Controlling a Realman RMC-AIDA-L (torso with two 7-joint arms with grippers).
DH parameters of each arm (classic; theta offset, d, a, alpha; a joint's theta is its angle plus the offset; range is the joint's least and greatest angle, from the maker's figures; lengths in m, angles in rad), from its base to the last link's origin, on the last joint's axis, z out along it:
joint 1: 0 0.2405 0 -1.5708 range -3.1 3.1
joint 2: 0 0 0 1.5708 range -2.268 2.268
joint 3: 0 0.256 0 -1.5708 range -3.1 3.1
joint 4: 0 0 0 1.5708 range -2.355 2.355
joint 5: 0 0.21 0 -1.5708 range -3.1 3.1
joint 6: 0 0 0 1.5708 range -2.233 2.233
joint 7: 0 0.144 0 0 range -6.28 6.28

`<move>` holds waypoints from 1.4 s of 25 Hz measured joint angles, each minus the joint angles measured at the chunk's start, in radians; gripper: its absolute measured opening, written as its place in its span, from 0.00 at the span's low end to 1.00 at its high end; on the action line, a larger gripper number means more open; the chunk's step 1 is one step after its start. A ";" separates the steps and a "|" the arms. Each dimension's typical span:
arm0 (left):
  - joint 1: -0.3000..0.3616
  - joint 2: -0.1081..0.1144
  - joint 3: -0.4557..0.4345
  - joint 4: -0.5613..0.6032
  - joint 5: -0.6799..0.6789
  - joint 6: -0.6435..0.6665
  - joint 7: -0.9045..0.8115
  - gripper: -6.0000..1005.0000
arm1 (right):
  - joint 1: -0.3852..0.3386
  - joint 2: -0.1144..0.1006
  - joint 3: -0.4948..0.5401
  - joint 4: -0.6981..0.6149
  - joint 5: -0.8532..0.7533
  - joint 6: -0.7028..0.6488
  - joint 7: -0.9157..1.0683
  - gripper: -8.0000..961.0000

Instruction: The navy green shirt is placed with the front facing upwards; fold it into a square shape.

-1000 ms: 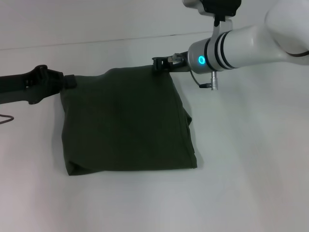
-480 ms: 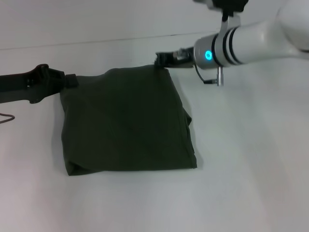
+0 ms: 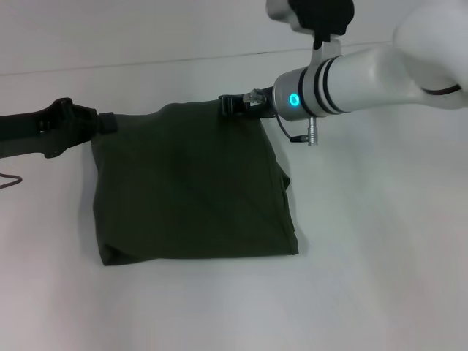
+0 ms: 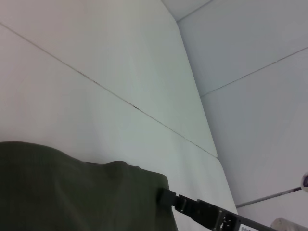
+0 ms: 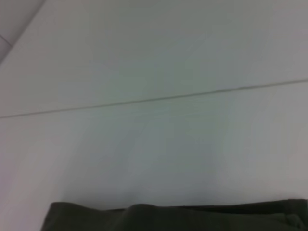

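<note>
Sliding leftward along the far edge, the right gripper [image 3: 232,104] now overlaps the folded navy green shirt [image 3: 191,190] mid-table at its far right corner, grip unclear, suggesting final tidying while the left gripper [image 3: 106,122] stays at the far-left corner.

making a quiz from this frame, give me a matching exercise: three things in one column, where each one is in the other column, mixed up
Things:
1. navy green shirt
2. left gripper
3. right gripper

Places:
A. at the shirt's far right corner
B. lying folded on the white table
C. at the shirt's far left corner

Pairs: 1-B, 2-C, 3-A
</note>
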 joint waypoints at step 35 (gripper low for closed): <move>0.375 -0.161 0.072 -0.312 -0.219 0.110 0.880 0.14 | -0.575 -0.012 0.058 -0.673 0.180 -0.813 -0.722 0.28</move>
